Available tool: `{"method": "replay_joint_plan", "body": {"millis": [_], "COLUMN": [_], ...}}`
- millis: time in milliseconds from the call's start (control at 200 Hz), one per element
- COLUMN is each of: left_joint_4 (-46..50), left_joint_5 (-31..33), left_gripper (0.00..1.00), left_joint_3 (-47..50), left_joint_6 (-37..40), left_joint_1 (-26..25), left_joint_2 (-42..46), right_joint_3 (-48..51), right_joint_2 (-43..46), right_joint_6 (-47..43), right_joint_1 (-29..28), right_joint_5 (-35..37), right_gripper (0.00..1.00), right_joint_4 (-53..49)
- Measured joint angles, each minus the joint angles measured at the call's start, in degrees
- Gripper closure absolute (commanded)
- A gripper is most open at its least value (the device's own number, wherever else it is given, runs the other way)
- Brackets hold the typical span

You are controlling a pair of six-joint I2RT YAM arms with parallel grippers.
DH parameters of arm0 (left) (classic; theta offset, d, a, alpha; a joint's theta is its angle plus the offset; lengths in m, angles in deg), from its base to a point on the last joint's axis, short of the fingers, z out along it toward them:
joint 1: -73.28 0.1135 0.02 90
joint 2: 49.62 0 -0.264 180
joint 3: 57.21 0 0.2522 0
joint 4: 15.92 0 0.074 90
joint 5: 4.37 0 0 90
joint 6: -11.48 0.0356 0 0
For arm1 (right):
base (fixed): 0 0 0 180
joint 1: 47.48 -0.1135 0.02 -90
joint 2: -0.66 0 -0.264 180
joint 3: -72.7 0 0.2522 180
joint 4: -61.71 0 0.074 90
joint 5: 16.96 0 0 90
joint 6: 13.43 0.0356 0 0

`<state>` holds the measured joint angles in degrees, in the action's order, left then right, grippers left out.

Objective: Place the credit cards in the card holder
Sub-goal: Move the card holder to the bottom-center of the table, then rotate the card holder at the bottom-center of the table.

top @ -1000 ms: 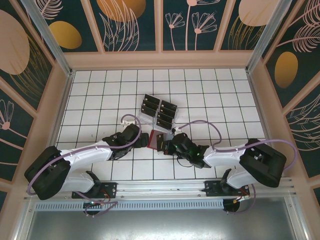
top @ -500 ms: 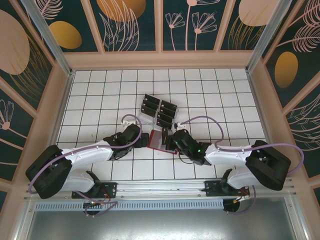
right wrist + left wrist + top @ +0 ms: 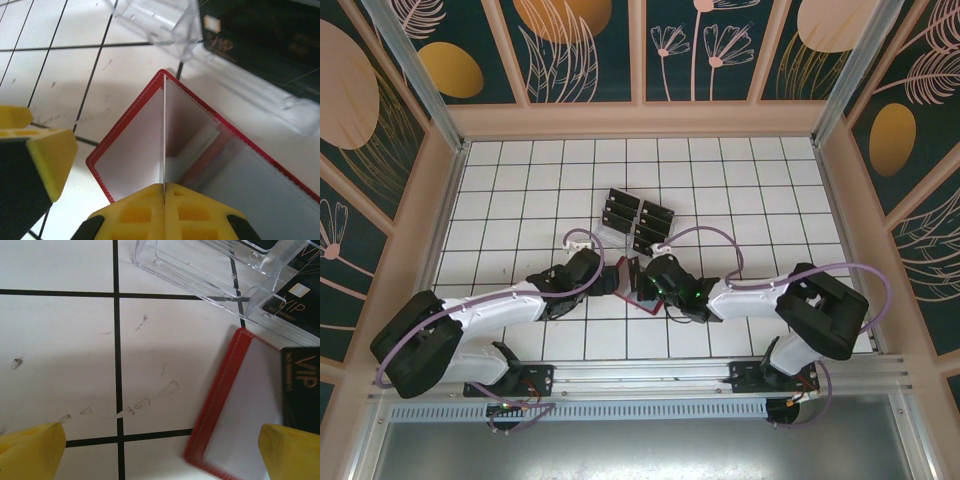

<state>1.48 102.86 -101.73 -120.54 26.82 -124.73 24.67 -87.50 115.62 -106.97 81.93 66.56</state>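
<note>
Item, left to right, with hazards: left gripper (image 3: 161,451), jaws wide apart and clamped on nothing, low over the white table (image 3: 60,340) just left of the card holder; judged risk, the holder is unrestrained, so any sideways push can slide it on the smooth tiles. Card holder (image 3: 240,410), red-edged, open, lying toward the near edge of the table, about midway between its left and right edges; its far corner sits just beside the clear rack (image 3: 200,265), so a shove could knock the rack and disturb the credit cards (image 3: 635,218) stored there. One dark card (image 3: 301,390), pinched by its end and overlapping the holder's pale inner face; whether its leading edge has met a pocket mouth cannot be told, and if it misses it would likely ride over the face or pivot in the pinch. Right gripper (image 3: 164,200), jaws together on that card, close to the left fingers; contact between the arms is possible
</note>
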Motion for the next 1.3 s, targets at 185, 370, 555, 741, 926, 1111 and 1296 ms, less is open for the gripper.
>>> {"method": "replay_joint_plan", "body": {"millis": [185, 370, 555, 741, 926, 1111, 1296], "left_joint_4": [0.00, 0.00, 0.02, 0.07, 0.68, 0.66, 0.66], "left_joint_5": [0.04, 0.20, 0.31, 0.87, 0.94, 1.31, 1.31], "left_gripper": [0.01, 0.01, 0.01, 0.02, 0.01, 0.01, 0.02], "left_joint_3": [0.00, 0.00, 0.00, 0.00, 0.00, 0.00, 0.00], "left_joint_6": [0.02, 0.04, 0.02, 0.04, 0.26, 0.26, 0.26], "left_joint_1": [-0.02, -0.02, -0.02, -0.09, -0.28, -0.28, -0.28], "left_joint_2": [0.07, 0.07, 0.07, 1.07, 1.14, 1.14, 1.14], "right_joint_3": [-0.85, -1.53, -1.90, -1.25, 1.18, 4.57, 6.69], "right_joint_2": [-1.51, -1.51, 1.49, 5.79, 7.13, 8.02, 11.28], "right_joint_6": [-0.22, -1.07, -1.18, 0.46, 2.86, 4.39, 4.74], "right_joint_1": [-2.10, -3.34, -3.67, -5.11, -7.82, -9.90, -9.94], "right_joint_5": [-2.12, -3.45, -4.07, -2.95, -1.44, -1.22, 1.20], "right_gripper": [1.00, 1.00, 1.00, 1.00, 1.00, 1.00, 1.00], "right_joint_4": [1.33, 0.81, -1.36, -2.58, -2.99, -5.07, -8.26]}}
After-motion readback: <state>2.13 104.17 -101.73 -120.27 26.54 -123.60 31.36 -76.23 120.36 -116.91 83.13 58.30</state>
